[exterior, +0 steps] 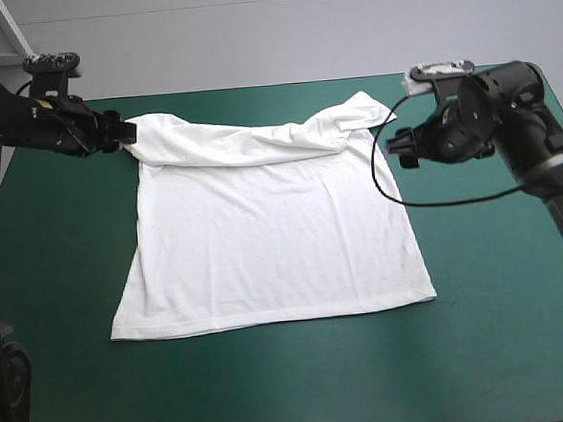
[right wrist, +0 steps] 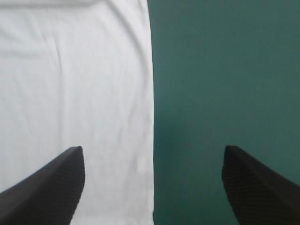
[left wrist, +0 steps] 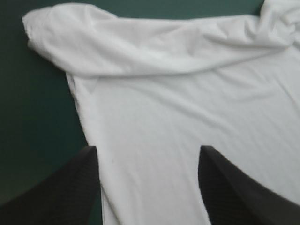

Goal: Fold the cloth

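The T-shirt [exterior: 274, 240] is laid flat, top edge folded over; the left gripper [left wrist: 147, 150] and right gripper [right wrist: 153, 148] are held spread apart above its sides.

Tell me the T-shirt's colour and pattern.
The T-shirt is plain white, no print visible; the high view shows it best.

Count of items in view, by kind.

T-shirt [exterior: 274, 240]: one, white.

Tabletop [exterior: 481, 352] with teal-green cover: one.

Grippers: two, being one left gripper [left wrist: 147, 147] and one right gripper [right wrist: 153, 147].

Fingers [left wrist: 61, 197]: two black on each gripper, four in all.

Arms: two, being one left arm [exterior: 27, 117] and one right arm [exterior: 525, 129].

Kinds recorded: five.
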Controlling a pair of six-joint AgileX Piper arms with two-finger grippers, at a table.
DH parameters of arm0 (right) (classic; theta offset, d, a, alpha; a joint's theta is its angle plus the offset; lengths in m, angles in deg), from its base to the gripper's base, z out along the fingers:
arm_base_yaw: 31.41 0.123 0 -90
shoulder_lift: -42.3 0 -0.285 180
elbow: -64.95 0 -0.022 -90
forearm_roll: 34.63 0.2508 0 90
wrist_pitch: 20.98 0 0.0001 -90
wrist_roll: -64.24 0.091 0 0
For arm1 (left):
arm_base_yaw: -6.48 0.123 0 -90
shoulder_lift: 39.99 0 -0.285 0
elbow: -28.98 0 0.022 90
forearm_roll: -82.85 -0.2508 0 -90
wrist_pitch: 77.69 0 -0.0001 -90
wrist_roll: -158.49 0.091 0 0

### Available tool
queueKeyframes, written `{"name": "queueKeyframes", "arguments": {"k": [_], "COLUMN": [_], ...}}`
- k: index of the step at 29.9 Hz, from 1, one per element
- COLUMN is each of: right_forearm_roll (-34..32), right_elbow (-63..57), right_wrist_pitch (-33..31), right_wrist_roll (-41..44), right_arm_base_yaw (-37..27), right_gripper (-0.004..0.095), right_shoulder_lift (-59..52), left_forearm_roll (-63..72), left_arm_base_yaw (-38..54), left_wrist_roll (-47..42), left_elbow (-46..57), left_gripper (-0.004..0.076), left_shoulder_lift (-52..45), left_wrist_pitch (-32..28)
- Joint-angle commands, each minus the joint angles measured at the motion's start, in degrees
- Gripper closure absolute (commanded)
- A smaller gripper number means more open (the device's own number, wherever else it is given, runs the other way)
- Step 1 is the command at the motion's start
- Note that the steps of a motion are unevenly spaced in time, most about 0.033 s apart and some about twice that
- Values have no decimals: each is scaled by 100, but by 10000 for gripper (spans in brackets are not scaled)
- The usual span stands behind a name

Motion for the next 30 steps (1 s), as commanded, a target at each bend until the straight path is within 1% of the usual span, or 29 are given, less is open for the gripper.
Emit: {"name": "queueKeyframes", "arguments": {"k": [1,3,5,10,13,15,18,21,24,27,30], "right_forearm_roll": [-22,-22,2,14,202,337,502,727,899,909,916], "right_elbow": [-1032,-1580,-2081,-2930,-3302,-3453,-3648,-3793,-3839,-3839,-3839], "right_wrist_pitch": [355,557,668,640,604,614,638,715,725,713,659], "right_wrist_roll": [-100,-146,-146,-169,-334,-396,-452,-496,-612,-612,-612], "right_arm_base_yaw": [-18,-18,-18,-18,-18,-18,-18,-18,-18,-18,-18], "right_gripper": [167,167,167,167,167,167,167,167,167,167,167], "right_shoulder_lift": [-890,-1247,-1547,-1970,-2112,-2158,-2163,-2163,-2163,-2163,-2163], "left_forearm_roll": [-87,-200,-198,-192,-542,-871,-1143,-1228,-1190,-1234,-1234], "left_arm_base_yaw": [-27,-27,-27,-27,-27,-27,-27,-27,-27,-27,-27], "left_wrist_roll": [-60,-60,-60,-100,-373,-606,-785,-891,-918,-1037,-1151], "left_elbow": [949,1700,2549,4272,5017,5365,5817,6190,6548,6840,7029], "left_gripper": [273,273,273,272,271,271,265,258,258,258,258], "left_shoulder_lift": [-846,-1204,-1617,-2388,-2538,-2528,-2518,-2518,-2492,-2391,-2197], "left_wrist_pitch": [207,71,-207,-886,-1130,-1241,-1600,-2068,-2702,-3111,-3376]}}
